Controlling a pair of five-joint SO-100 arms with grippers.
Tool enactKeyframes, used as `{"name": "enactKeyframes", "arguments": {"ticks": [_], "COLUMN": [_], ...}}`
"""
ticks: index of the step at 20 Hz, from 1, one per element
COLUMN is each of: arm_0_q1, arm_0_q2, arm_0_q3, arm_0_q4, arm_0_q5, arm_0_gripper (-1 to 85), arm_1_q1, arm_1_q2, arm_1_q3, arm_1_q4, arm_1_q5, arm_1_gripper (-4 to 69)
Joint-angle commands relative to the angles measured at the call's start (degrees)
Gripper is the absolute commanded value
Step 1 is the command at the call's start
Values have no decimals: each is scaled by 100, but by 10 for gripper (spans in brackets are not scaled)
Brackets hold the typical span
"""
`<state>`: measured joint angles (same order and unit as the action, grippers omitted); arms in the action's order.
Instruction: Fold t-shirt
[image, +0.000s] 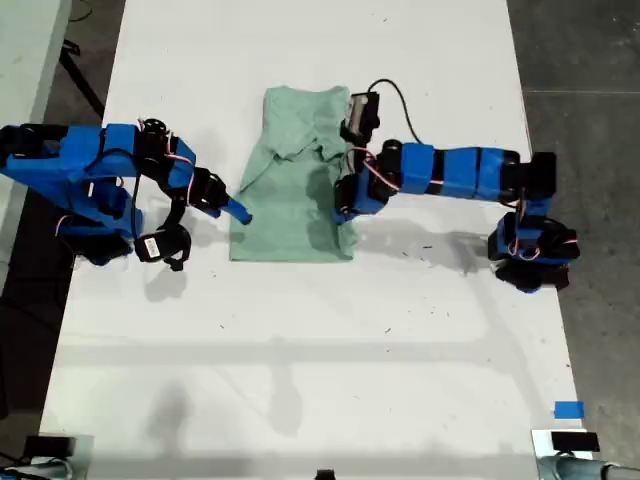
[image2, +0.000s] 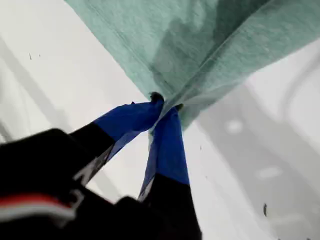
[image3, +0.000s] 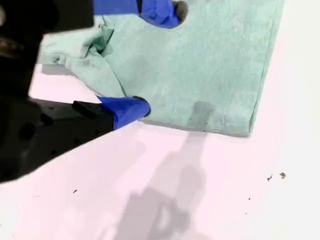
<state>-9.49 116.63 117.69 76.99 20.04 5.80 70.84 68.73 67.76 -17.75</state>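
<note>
currently | t-shirt (image: 295, 190) sides folded in, final fold pending | my first gripper (image2: 164, 106) pinching its edge | my second gripper (image3: 157, 60) spread wide over cloth

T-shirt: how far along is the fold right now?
Sleeves look tucked in: the t-shirt lies as a narrow panel. In hand: my first gripper is shut on one side edge; my second gripper is open, fingers straddling the other. Left: the lengthwise fold, hem toward neckline.

Matt knit cloth t-shirt (image: 293, 190), smooth white table (image: 300, 350)
</note>
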Motion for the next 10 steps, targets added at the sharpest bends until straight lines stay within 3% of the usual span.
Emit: {"name": "enactKeyframes", "arguments": {"ticks": [1, 3, 10], "arm_0_q1": [62, 62, 88], "arm_0_q2": [211, 220, 255], "arm_0_q3": [-62, -44, 105], "arm_0_q4": [-44, -18, 18], "arm_0_q5": [9, 18, -70], "arm_0_gripper": [294, 294, 298], "arm_1_q1": [-211, -299, -18], "arm_1_q2": [-1143, -1239, 492], "arm_1_q3": [-1433, -1775, -1863], "arm_1_q4": [-255, -132, 1784], "arm_1_q5": [202, 97, -352], "arm_1_gripper": [13, 331, 262]}}
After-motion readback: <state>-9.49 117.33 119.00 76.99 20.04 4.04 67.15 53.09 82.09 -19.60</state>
